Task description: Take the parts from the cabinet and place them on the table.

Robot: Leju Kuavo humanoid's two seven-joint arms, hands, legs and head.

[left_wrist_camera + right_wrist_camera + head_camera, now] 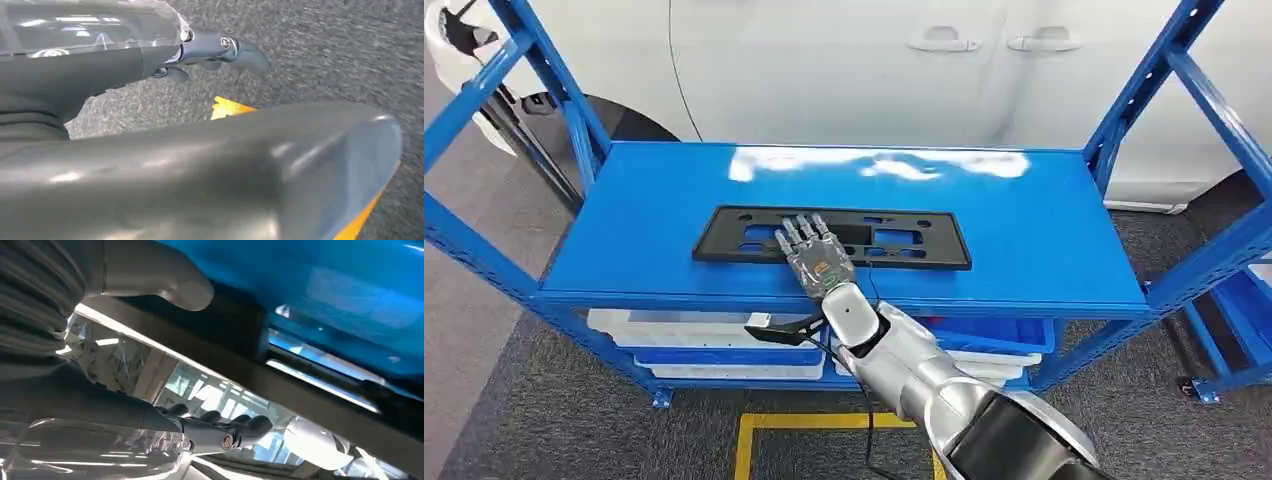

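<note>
Bins (724, 345) sit lower centre under blue shelf (1044, 250); white car (874, 70) behind. Right hand (816, 258) flat, fingers spread, on black plate (914, 240); left hand (220, 50) grip unclear.

Glossy blue painted metal shelf (1024, 230) — matt black plastic part (724, 240) on it; rough grey carpet floor (574, 420); arm (914, 375) smooth silver — shiny.

right wrist view: your right hand (150, 365) at the black part (320, 415) on the blue shelf (310, 285)

you see the grey thumb (165, 277) laid along the part's dark edge, dark fingers (240, 425) stretched below it; whether anything is gripped can't be told.
</note>
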